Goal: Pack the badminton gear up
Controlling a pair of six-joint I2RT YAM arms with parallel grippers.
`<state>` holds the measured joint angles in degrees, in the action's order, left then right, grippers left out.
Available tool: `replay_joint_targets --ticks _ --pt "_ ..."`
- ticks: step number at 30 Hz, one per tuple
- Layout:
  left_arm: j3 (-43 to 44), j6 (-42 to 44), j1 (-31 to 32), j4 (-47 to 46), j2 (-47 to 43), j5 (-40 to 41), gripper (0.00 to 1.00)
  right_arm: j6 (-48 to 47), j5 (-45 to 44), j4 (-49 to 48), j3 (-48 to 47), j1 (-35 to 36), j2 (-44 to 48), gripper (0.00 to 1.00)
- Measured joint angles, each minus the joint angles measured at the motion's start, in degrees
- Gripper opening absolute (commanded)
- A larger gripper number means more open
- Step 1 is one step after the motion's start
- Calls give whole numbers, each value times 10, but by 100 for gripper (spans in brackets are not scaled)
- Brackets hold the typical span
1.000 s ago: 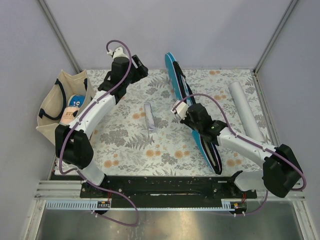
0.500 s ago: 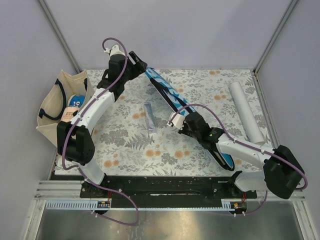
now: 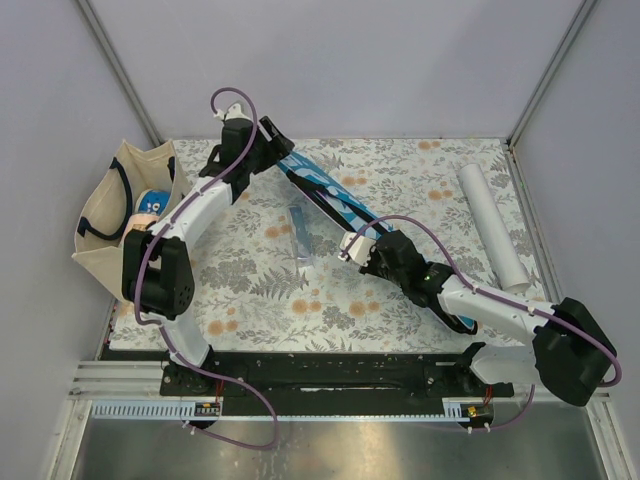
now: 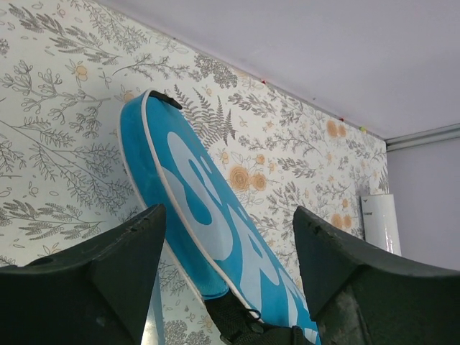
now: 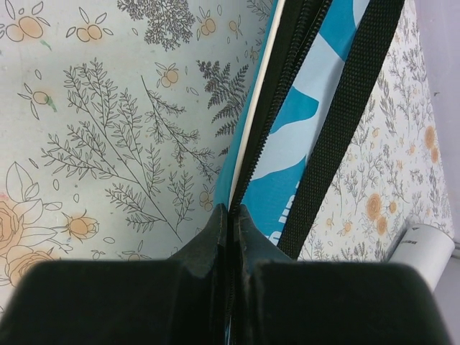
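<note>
Nearest me, the right gripper (image 3: pixel 362 247) is pinched on the black zipped edge of the cover (image 3: pixel 330 195). On its wrist feed the fingers (image 5: pixel 208 237) are pressed tight together on that seam, and a black strap (image 5: pixel 338 122) runs along the blue face beside it. The cover stretches slantwise over the floral surface (image 3: pixel 250 290), from near my right arm's forearm up toward the far left.

Just left of the cover's middle sits a small grey-blue oblong (image 3: pixel 298 232) (I can't tell what it is). The tube (image 3: pixel 490 225) lies well apart on the right side, near the edge.

At the far end the left gripper (image 3: pixel 275 150) hangs over the cover's tip, jaws spread wide. From its camera, the rounded end with white lettering shows between the fingers (image 4: pixel 108 273) and is held up above the surface. A tan bag (image 3: pixel 110 210) stands off the left edge.
</note>
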<state>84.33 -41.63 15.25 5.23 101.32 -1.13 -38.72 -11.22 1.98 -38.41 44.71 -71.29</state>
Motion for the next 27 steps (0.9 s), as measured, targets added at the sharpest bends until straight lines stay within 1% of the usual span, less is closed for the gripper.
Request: replay_joint_targets --ticks 5,11,18,23,27 --pt "-24 3 -3 -6 0 -2 72 0 4 -5 2 0 5 0" --pt "-25 22 -7 26 -3 21 73 0 4 -4 3 0 5 0" --pt "-33 21 -9 64 -15 36 73 0 4 -4 3 0 5 0" --pt "-42 -2 -19 66 -19 30 66 0 7 -4 3 0 5 0" --pt "-66 -36 -31 48 -18 1 61 0 12 -4 3 0 5 0"
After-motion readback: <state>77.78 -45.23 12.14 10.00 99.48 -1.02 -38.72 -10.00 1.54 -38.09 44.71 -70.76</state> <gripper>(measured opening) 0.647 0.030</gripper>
